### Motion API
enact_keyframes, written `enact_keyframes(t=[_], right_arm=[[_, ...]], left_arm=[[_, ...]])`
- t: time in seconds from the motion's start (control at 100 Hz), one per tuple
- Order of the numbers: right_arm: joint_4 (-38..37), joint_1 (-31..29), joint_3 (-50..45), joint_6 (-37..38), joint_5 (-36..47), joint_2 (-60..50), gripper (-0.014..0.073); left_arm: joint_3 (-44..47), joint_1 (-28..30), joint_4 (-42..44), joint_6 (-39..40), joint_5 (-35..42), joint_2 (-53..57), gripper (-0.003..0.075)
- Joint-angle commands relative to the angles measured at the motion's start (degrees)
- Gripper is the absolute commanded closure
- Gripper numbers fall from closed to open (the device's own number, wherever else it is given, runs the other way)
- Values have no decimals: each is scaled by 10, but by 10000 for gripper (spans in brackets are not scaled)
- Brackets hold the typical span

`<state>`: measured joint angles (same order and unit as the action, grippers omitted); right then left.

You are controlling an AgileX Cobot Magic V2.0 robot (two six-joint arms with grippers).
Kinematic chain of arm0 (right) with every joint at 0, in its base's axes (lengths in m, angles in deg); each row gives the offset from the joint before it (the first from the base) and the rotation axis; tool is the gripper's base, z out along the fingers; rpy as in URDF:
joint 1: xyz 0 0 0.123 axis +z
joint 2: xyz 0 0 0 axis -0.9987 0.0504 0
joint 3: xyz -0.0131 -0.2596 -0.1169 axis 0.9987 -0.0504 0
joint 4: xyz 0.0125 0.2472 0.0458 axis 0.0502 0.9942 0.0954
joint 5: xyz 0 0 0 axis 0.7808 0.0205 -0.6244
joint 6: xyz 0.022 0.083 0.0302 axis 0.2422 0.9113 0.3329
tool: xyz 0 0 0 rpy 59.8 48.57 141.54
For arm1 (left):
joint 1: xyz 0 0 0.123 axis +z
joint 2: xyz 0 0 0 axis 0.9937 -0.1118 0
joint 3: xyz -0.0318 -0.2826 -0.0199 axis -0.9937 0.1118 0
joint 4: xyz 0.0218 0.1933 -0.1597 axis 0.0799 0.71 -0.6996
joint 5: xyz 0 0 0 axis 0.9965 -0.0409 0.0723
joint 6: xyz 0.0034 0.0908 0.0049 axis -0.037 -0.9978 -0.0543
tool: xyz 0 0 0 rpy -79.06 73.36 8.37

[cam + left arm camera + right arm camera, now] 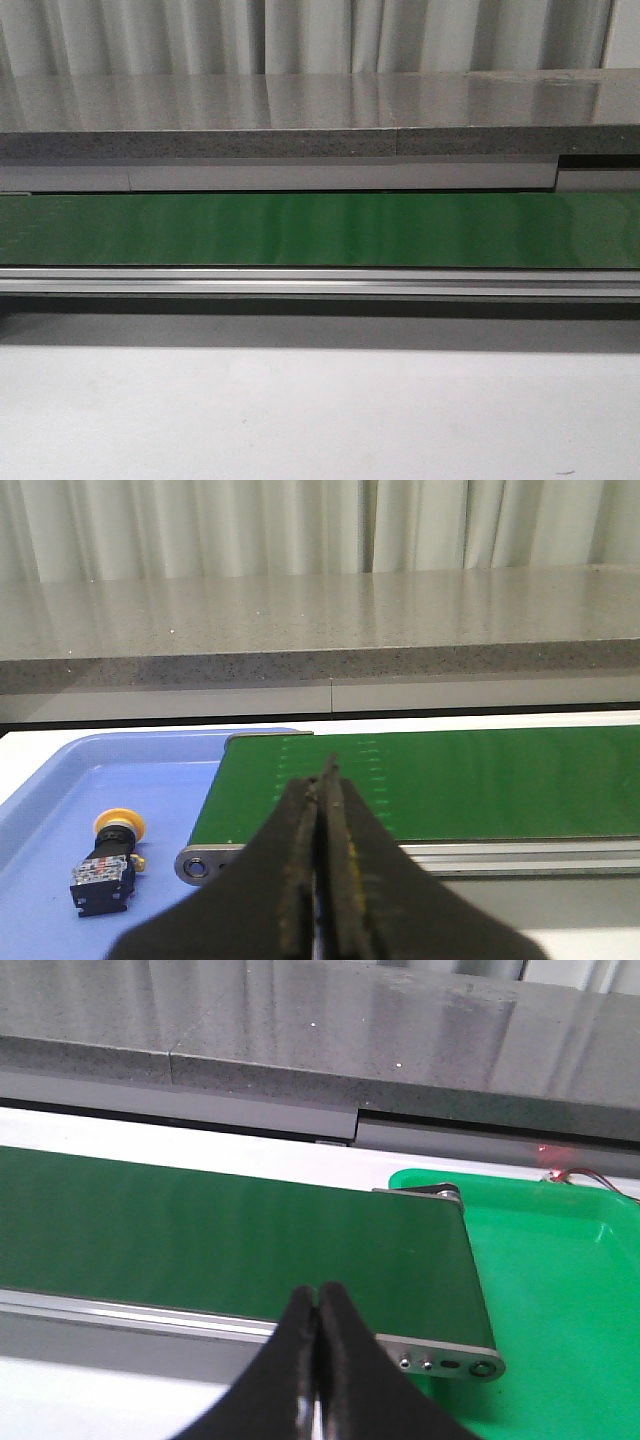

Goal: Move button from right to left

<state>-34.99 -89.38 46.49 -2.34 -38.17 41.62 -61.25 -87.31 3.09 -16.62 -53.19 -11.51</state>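
Observation:
The button [108, 860], with an orange-yellow round cap and a black blocky body, lies on its side in the blue tray [60, 780], seen only in the left wrist view. My left gripper [325, 780] is shut and empty, over the near edge of the green belt [450, 780], apart from the button. My right gripper [318, 1300] is shut and empty, over the belt's near rail at the end by the green tray [560, 1290]. Neither gripper shows in the front view.
The green conveyor belt [320, 228] runs across the front view behind an aluminium rail [320, 282]. A grey stone ledge [300, 115] and curtains stand behind it. The green tray at the belt's end holds nothing in the part that shows. White tabletop [320, 410] lies in front.

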Motion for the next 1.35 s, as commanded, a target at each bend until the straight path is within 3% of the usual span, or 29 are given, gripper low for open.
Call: enact_keyframes(t=[0.0,0.17,0.29,0.47,0.54,1.34], right_arm=[[-5,1,-3,10,90,4,662],[-25,1,-75,65,238,3,662],[-39,1,-112,77,285,-9,662],[-39,1,-157,77,280,-86,662],[-39,1,-157,77,242,-115,662],[-48,1,-157,77,215,-113,662]], left_arm=[[26,-3,0,6,45,18,741],[26,-3,0,6,45,18,741],[26,-3,0,6,45,18,741],[26,-3,0,6,45,18,741],[26,-3,0,6,45,18,741],[26,-3,0,6,45,18,741]])
